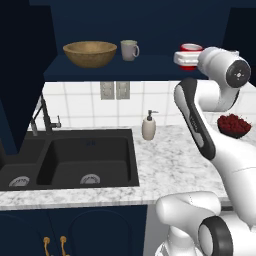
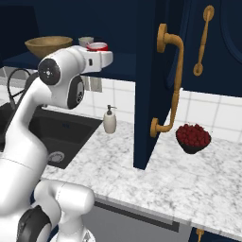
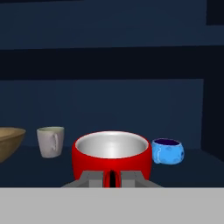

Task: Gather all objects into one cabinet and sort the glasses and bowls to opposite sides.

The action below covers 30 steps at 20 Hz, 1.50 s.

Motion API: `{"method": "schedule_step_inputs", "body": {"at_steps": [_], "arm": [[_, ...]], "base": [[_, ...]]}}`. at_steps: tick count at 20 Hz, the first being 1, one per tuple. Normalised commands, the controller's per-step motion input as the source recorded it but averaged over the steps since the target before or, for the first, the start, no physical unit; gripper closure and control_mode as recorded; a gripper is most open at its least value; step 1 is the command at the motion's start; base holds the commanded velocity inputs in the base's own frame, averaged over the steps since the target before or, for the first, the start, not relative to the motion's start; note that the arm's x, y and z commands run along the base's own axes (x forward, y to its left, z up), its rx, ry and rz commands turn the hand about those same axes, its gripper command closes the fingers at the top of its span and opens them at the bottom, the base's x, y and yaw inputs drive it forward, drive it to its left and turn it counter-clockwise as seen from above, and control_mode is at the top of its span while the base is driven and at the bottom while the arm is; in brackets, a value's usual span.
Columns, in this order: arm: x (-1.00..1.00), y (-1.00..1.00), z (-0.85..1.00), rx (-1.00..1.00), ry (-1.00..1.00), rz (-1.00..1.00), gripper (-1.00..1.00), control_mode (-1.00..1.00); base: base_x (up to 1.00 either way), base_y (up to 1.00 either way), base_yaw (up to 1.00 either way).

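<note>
The blue cabinet already holds three things. The big wooden bowl sits far left, the mug beside it, the little blue cup right. The gripper pinches the red cup, not yet set down.

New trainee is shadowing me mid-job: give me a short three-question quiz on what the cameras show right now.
1. True or false: the hand is shut on the red cup.
2. Multiple choice: what stands on the shelf just beside the wooden bowl? A) soap dispenser B) mug C) blue vessel
3. Fill in: in the hand view the blue vessel sits on the red cup's ____ side.

Key: 1 true. 2 B. 3 right.
</note>
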Motion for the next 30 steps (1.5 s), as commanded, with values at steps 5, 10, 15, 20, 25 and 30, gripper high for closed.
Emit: {"method": "schedule_step_inputs", "body": {"at_steps": [5, 10, 15, 20, 25, 30], "arm": [[0.36, 0.0, -0.05, 0.0, 0.0, 0.0, 1.0, -1.0], [0.34, 0.0, 0.0, 0.0, 0.0, 0.0, 1.0, -1.0], [0.42, 0.0, -0.02, 0.0, 0.0, 0.0, 1.0, -1.0], [0.4, 0.0, -0.04, 0.0, 0.0, 0.0, 1.0, -1.0], [0.22, 0.0, -0.03, 0.0, 0.0, 0.0, 1.0, -1.0], [0.09, 0.0, -0.01, 0.0, 0.0, 0.0, -1.0, -1.0]], "base": [[0.0, 0.0, 0.0], [0.0, 0.0, 0.0], [0.0, 0.0, 0.0], [0.0, 0.0, 0.0], [0.0, 0.0, 0.0], [0.0, 0.0, 0.0]]}}
